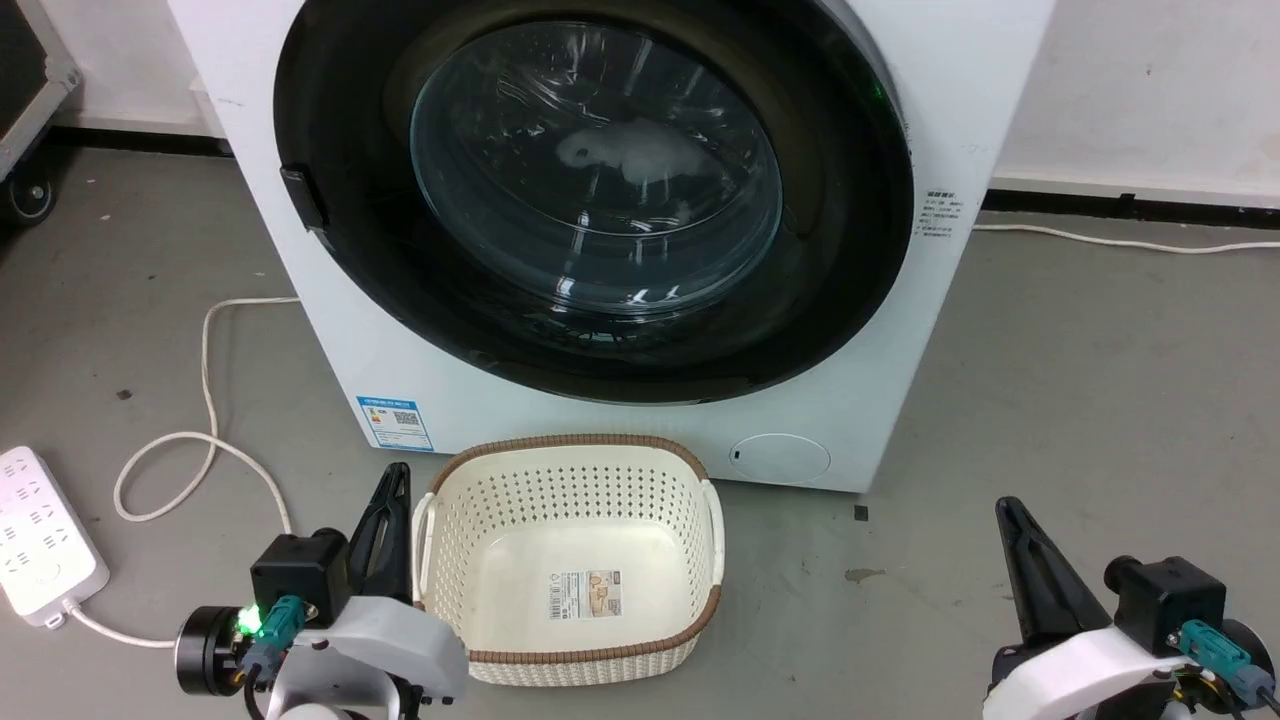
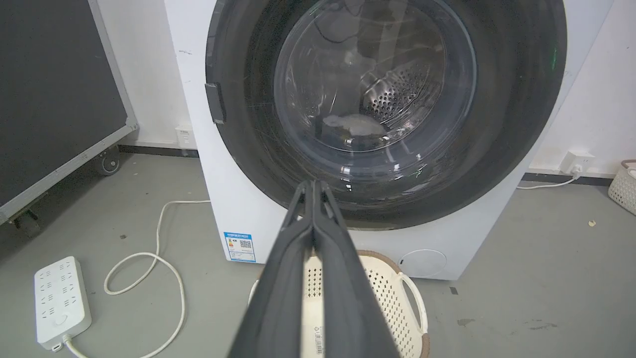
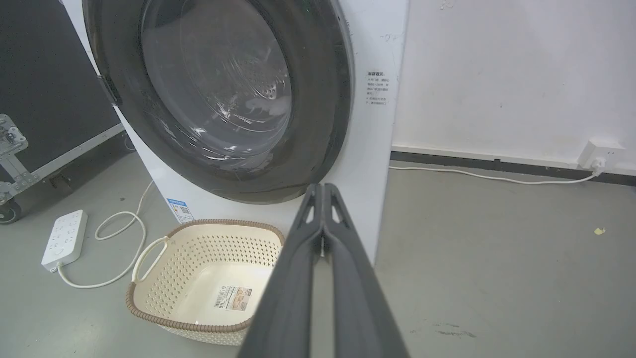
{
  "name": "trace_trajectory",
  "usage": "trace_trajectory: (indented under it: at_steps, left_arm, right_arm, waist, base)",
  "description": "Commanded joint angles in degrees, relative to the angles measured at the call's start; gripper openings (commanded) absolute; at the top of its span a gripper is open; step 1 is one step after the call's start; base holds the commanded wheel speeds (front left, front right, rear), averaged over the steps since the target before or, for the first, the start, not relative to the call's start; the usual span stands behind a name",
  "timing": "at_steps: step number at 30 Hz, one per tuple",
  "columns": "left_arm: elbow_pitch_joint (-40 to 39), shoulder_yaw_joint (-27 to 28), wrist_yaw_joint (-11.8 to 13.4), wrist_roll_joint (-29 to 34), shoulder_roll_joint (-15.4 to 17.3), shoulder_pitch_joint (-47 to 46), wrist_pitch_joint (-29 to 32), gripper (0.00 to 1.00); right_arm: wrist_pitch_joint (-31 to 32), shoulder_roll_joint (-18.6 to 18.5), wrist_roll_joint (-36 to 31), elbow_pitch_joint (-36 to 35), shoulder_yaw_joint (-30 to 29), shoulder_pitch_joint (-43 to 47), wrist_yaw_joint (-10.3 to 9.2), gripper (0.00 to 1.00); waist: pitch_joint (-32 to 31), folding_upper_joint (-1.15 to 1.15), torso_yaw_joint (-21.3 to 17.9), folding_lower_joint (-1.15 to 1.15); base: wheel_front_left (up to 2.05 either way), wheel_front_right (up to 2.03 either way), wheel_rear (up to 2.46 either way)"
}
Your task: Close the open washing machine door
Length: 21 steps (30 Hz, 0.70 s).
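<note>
- Door (image 1: 600, 170) lies flat against the washer (image 1: 250, 130) front, black ring around the glass bowl; a pale lump (image 1: 640, 155) sits behind the glass
- Head view: left gripper (image 1: 398, 475) is low, its tips just left of the basket (image 1: 570, 440) rim, the door well beyond and above the tips; the fingers read as one dark wedge
- Head view: right gripper (image 1: 1003, 503) is low and well to the right of the basket, tips over bare floor, the door far up and left of them
- Left wrist view: left gripper (image 2: 313, 184) has both fingers pressed together along their length, gripping nothing; the tips lie across the door's (image 2: 377, 99) lower ring, but touching or apart cannot be told from this view
- Same view: the basket (image 2: 412, 293) is under the fingers, a power strip (image 2: 59, 298) far to their left, a latch tab (image 2: 216, 102) on the door's left edge
- This view also takes in a second basket (image 2: 626, 186) at the far right edge and the perforated steel drum (image 2: 392, 94) through the glass
- Right wrist view: right gripper (image 3: 323, 186) clenched the same way, empty; the tips lie against the washer's right front corner, the door (image 3: 218, 89) up and left of them
- This view sees the door at a slant, its ring lying tight to the front panel
- It also has the wall socket (image 3: 598, 151) far right of the fingers, its cord (image 3: 497, 176) running along the wall
</note>
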Motion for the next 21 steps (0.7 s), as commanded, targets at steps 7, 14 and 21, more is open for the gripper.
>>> trace_trajectory:
  at_steps: [7,14,21]
  left_arm:
    - [-0.84,0.85,-0.35,1.53,-0.57,1.14,0.59,0.0]
    - [-1.35,1.38,-0.56,2.45,-0.95,1.52,1.13,0.0]
    - [-1.87,1.9,-0.78,3.37,-1.33,1.9,1.67,0.0]
  right_arm:
    - [0.4,0.05,-1.05,-0.44,0.03,-0.39,-0.02,0.0]
    - [0.69,0.06,-1.64,-0.58,0.05,-0.44,-0.02,0.0]
    - [0.98,0.06,-2.24,-0.72,0.07,-0.49,-0.03,0.0]
  waist:
    - [-0.06,0.0,0.3,0.0]
    - [-0.12,0.0,0.58,0.0]
    - [-0.18,0.0,0.86,0.0]
  base:
    - [0.0,0.0,0.0]
    - [0.0,0.0,0.0]
    - [0.0,0.0,0.0]
